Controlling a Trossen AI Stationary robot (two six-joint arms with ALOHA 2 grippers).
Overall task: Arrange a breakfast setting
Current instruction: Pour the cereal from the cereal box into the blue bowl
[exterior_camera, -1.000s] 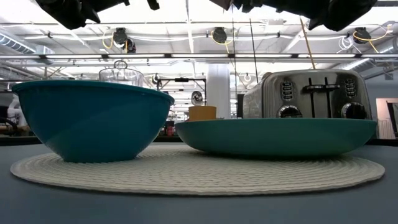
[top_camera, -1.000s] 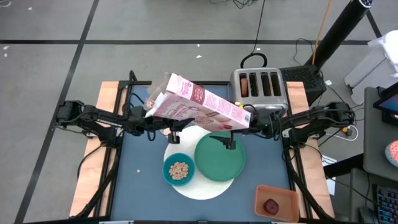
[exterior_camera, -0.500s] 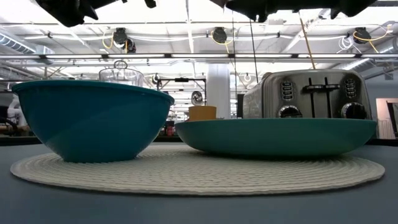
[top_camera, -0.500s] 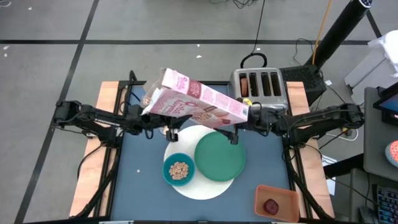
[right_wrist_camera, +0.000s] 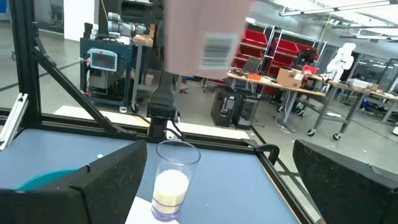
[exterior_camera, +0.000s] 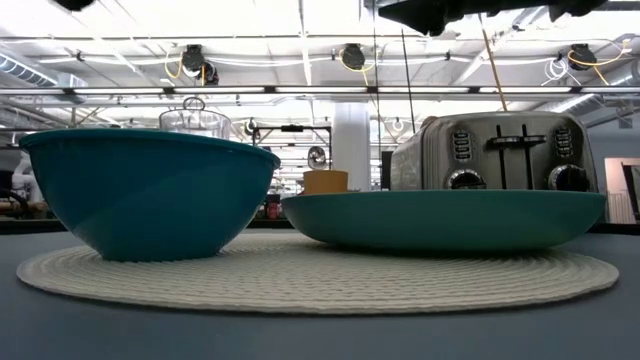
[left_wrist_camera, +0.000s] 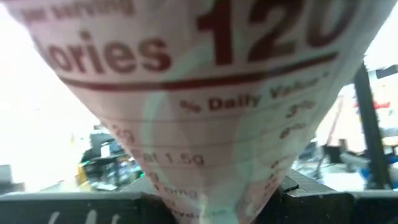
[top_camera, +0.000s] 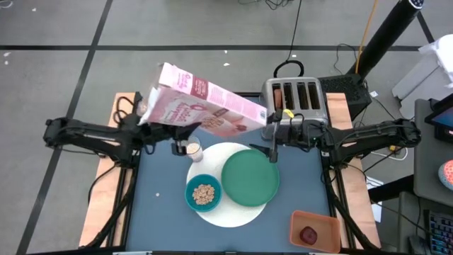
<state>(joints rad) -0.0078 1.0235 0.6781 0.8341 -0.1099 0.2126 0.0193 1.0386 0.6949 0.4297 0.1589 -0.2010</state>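
My left gripper (top_camera: 168,132) is shut on a pink cereal box (top_camera: 205,106), high over the table's far left. My right gripper (top_camera: 272,147) stands open and level above the far rim of the green plate (top_camera: 250,177), touching nothing. The plate and the teal bowl (top_camera: 204,193), which holds cereal, rest on the round white mat (top_camera: 233,212). The milk glass (top_camera: 191,149) stands at the mat's far edge, below the box. An orange cup (exterior_camera: 325,181) shows behind the plate in the low view. A dark-red fruit (top_camera: 308,234) lies in the orange tray. My left gripper pinches the cereal box between its two fingers, near the box's left end, on the printed nutrition panel (left_wrist_camera: 211,186). The fingers come from the table's left, slanting upward. The box is lifted clear and sticks out toward the right, tilted with its right end over the table just left of the toaster.
The silver toaster (top_camera: 295,97) stands at the far right, just behind my right gripper, with something brown in one slot (top_camera: 282,95). The orange tray (top_camera: 327,221) sits at the near right corner. Bare blue table lies left of the mat (top_camera: 159,198).
My left gripper has drawn back toward the table's left edge and risen, carrying the cereal box away from above the mat; the milk glass now shows below it. My right gripper has pulled back a little toward the toaster and tipped up to level, staying open.
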